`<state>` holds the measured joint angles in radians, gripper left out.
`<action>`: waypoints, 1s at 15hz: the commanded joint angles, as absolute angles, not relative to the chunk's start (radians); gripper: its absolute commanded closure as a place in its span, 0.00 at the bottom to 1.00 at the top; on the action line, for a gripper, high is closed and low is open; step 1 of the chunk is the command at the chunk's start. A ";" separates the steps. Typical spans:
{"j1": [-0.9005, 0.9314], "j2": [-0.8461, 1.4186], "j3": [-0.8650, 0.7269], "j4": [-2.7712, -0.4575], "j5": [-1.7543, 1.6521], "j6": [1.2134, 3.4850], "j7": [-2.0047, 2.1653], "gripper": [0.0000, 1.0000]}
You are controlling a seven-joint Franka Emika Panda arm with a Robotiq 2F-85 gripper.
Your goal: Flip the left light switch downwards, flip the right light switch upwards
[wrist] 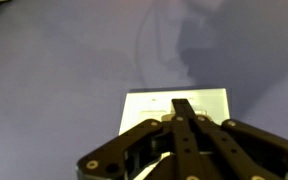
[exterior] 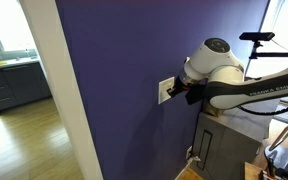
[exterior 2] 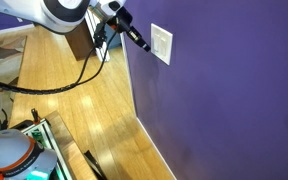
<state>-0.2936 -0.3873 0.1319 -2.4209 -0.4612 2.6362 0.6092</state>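
A small cream-white wall plate (exterior: 164,91) sits on a purple wall and shows in both exterior views (exterior 2: 161,43). In the wrist view its left light switch half (wrist: 144,104) and right light switch half (wrist: 212,104) flank my fingers. The toggles are two rocker paddles side by side. My gripper (wrist: 184,105) is shut and empty, with its joined fingertips pointing at the plate's middle. It reaches the plate from the side in both exterior views (exterior: 180,92) (exterior 2: 143,44). I cannot tell whether the tips touch the plate.
The purple wall (exterior: 114,60) ends at a white door frame (exterior: 64,90) that opens onto a kitchen. A grey cabinet (exterior: 224,145) stands below the arm. A black cable (exterior 2: 84,75) hangs over the wooden floor (exterior 2: 94,110).
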 commanded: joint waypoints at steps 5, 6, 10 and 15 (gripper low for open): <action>-0.310 -0.363 0.136 -2.428 -0.486 2.693 0.611 1.00; -0.311 -0.359 0.135 -2.427 -0.486 2.696 0.610 1.00; -0.310 -0.337 0.133 -2.420 -0.483 2.714 0.604 1.00; -0.314 -0.305 0.135 -2.408 -0.487 2.764 0.604 1.00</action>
